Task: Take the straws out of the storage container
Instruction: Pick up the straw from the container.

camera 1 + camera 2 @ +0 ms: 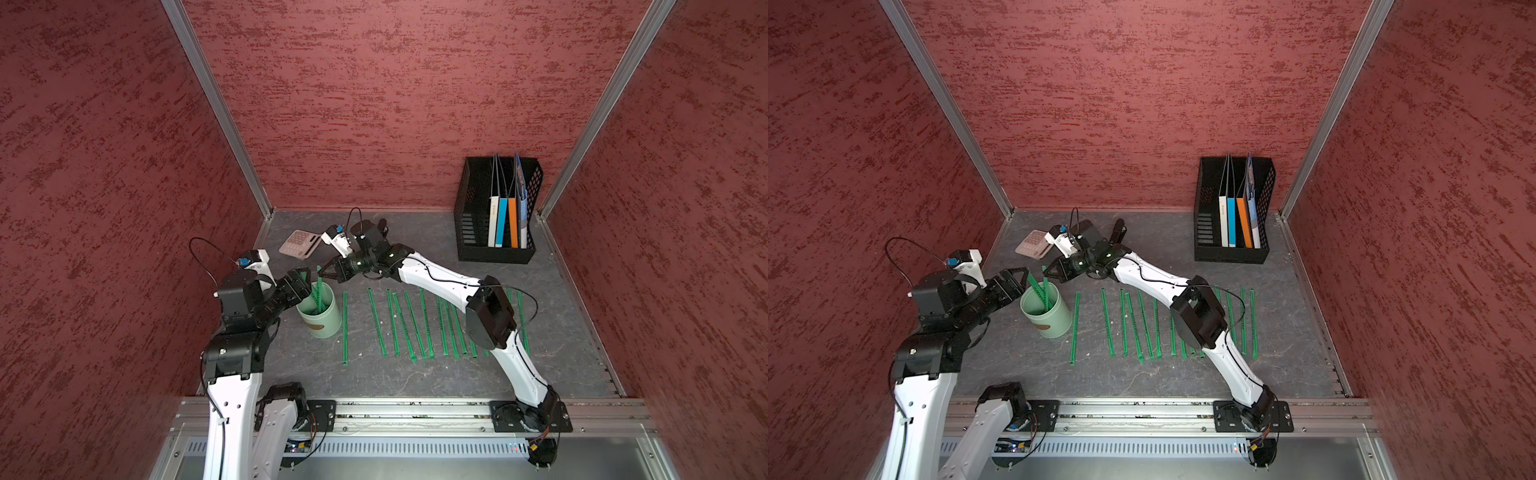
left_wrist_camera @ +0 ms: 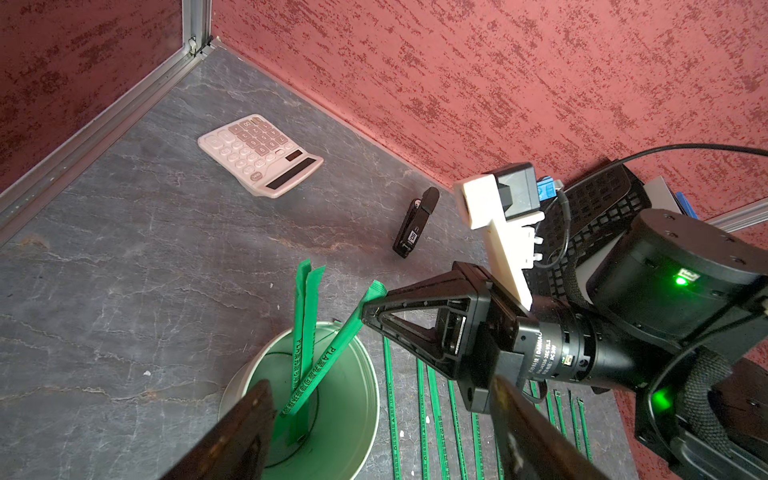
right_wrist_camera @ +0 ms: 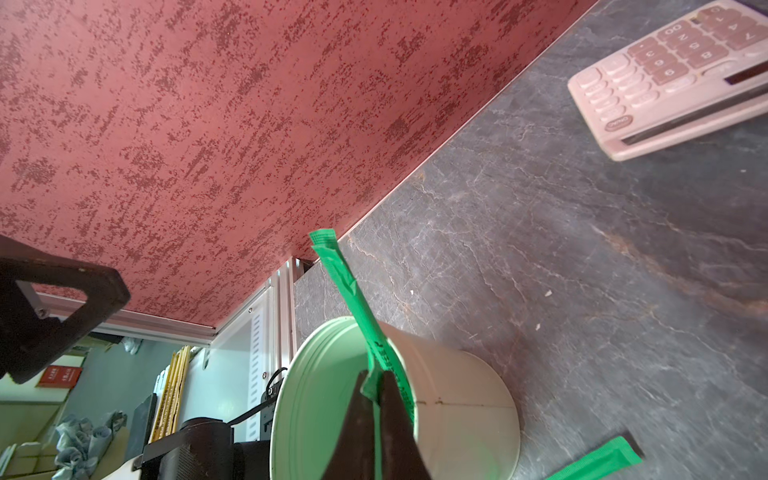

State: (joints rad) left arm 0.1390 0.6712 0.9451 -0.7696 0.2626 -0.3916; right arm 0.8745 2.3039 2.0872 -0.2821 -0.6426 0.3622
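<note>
- Closest to the lens in both top views, lower left: left arm (image 1: 232, 407) (image 1: 921, 411), reaching up-frame to the left gripper (image 1: 302, 286) (image 1: 1017, 279), spread wide beside the storage container (image 1: 323, 322) (image 1: 1055, 322), left of centre on the grey tabletop (image 1: 374, 382) (image 1: 1100, 382).
- Just above the rim: right gripper (image 1: 321, 273) (image 1: 1045, 272), pressed together on one straw (image 1: 319, 291) (image 1: 1046, 291).
- Right of the storage container: laid-out straws (image 1: 377, 323) (image 1: 1107, 323) in a row, parallel, long axes running bottom-to-top of frame.
- Left wrist view, lower centre: three straws (image 2: 305, 324) inside the storage container, feet on its floor, tops tilted toward the upper frame; leaning one pinched near its upper end. Left fingers (image 2: 241, 432) either side of the storage container; contact hard to tell.
- Right wrist view, bottom centre: dark fingers (image 3: 395, 428) clamped flat on the green strip over the storage container's mouth.
- Judged light, thin, bendy, slick-wrapped; best gripped near the top end and drawn out along its own length, to avoid kinking it or tipping the storage container.
</note>
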